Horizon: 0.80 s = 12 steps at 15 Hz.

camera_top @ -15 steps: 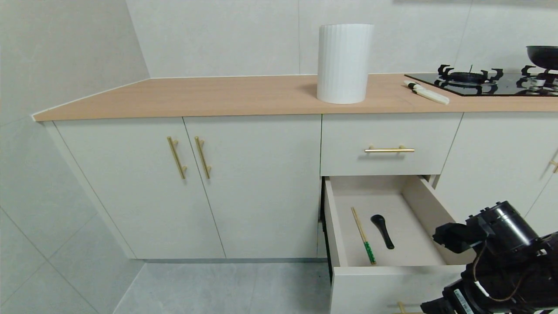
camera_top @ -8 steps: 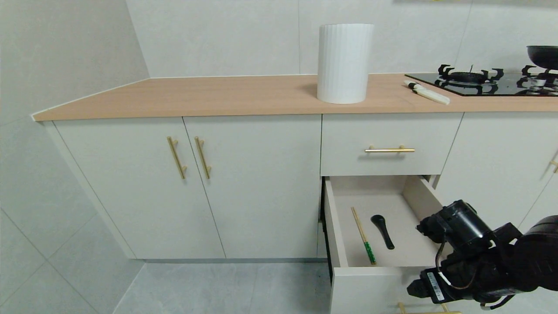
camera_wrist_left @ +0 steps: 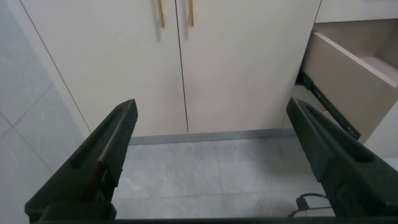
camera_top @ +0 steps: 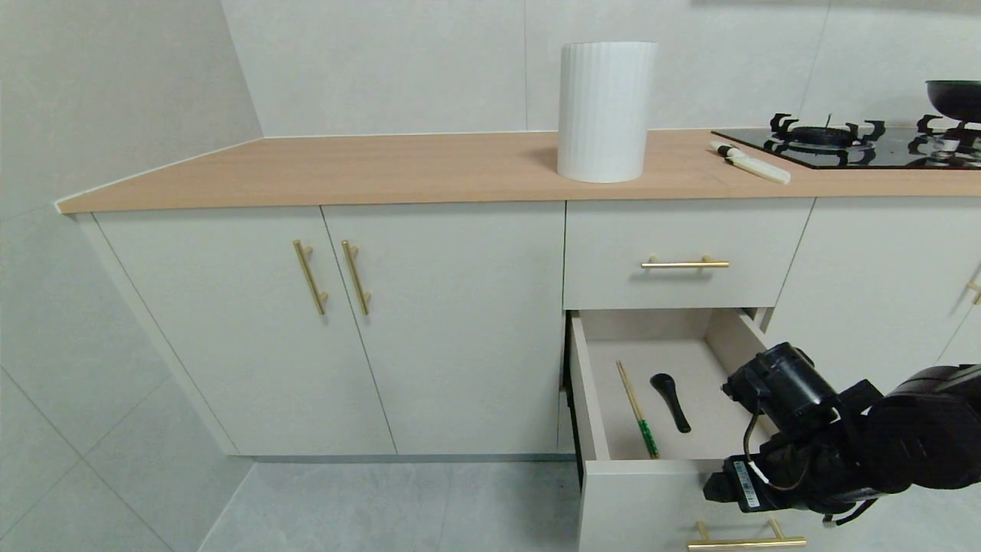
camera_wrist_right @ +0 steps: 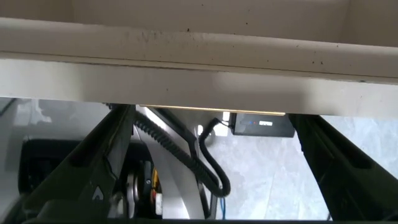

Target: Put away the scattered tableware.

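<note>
Head view first: where is the tableware seen?
— The chopsticks [camera_top: 636, 410] and the black spoon [camera_top: 671, 403] are seen lying side by side, not touching, inside the open drawer [camera_top: 586, 391], just beyond the right arm [camera_top: 912, 437] and to its left.

How is the right gripper [camera_wrist_right: 212, 118] held?
— Its fingers are spread wide and nothing is gripped. The drawer front's pale edge [camera_wrist_right: 199, 74] runs across just past the fingertips.

And the left gripper [camera_wrist_left: 211, 107]?
— It is likewise spread, with nothing between the fingers. Closed cabinet doors [camera_wrist_left: 186, 62] are faced, with tiled floor [camera_wrist_left: 205, 180] below them.
</note>
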Available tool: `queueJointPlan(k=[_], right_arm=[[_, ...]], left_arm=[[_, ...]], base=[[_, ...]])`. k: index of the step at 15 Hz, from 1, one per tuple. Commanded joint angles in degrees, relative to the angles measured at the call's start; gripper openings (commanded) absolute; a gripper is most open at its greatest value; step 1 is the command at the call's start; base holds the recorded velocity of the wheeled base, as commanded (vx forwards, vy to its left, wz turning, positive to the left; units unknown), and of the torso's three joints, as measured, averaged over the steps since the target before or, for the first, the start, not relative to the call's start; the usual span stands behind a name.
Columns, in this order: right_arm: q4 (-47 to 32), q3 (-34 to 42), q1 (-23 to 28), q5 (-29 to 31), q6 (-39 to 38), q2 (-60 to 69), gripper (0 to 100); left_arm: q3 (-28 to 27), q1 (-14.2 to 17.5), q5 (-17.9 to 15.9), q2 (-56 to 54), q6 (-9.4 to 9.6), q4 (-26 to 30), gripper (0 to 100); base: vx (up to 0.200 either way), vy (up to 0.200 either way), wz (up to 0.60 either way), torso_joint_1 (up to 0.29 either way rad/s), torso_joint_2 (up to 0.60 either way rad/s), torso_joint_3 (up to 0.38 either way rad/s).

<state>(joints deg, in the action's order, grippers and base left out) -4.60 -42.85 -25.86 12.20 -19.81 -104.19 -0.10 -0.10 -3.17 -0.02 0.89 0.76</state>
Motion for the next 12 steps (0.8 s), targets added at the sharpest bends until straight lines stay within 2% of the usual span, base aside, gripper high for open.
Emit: queueJointPlan(k=[1, 7, 12], right_arm=[[0.03, -1.18, 0.19, 0.01, 0.03, -1.01, 100], [0.55, -4.79, 1.16, 0.01, -0.05, -4.00, 100], [4.42, -6.90, 2.30, 0.10, 0.03, -6.29, 100]], left_arm=[[0.01, 0.01, 0.01, 0.02, -0.01, -0.05, 100], [0.01, 0.01, 0.01, 0.02, -0.01, -0.05, 100], [0.01, 0.01, 0.01, 0.02, -0.01, 0.04, 100]], base=[[0.000, 0.000, 0.00, 0.000, 0.00, 0.000], [0.000, 0.000, 0.00, 0.000, 0.00, 0.000], [0.000, 0.000, 0.00, 0.000, 0.00, 0.000]])
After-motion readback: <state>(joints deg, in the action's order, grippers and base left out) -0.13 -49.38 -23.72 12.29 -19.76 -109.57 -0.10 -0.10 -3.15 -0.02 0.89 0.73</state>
